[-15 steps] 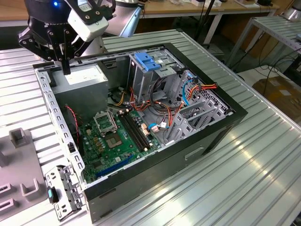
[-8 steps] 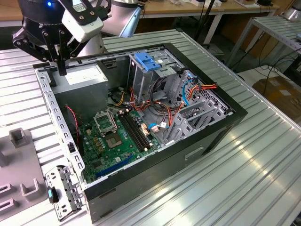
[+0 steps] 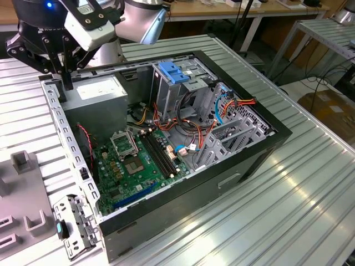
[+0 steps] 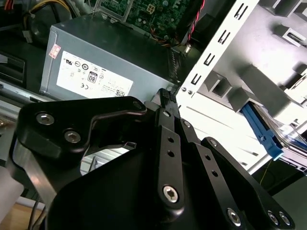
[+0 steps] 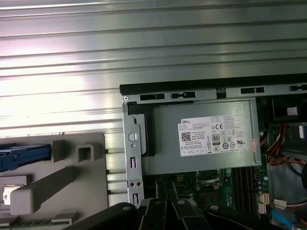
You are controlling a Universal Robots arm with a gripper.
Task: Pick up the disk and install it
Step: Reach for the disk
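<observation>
The disk (image 4: 280,140) lies in a grey holder (image 4: 249,91) beside the computer case. Its blue carrier rail (image 4: 261,130) faces the case, and part of its silver body shows at the picture's edge. The same blue rail (image 5: 24,157) appears in the first wrist view, lying in the grey holder (image 5: 57,184). My gripper (image 3: 66,82) hangs over the case's back corner, above the grey power-supply box (image 3: 99,95) with the white sticker. Its black fingers (image 4: 165,98) are shut with nothing between them. It stands apart from the disk.
The open case (image 3: 238,160) holds a green motherboard (image 3: 136,166), red and orange cables, and a metal cage with a blue latch (image 3: 173,72). A perforated metal rail (image 3: 64,138) runs along the case's side. The grey holder (image 3: 22,194) sits at the exterior view's left on the ribbed metal table (image 3: 288,210).
</observation>
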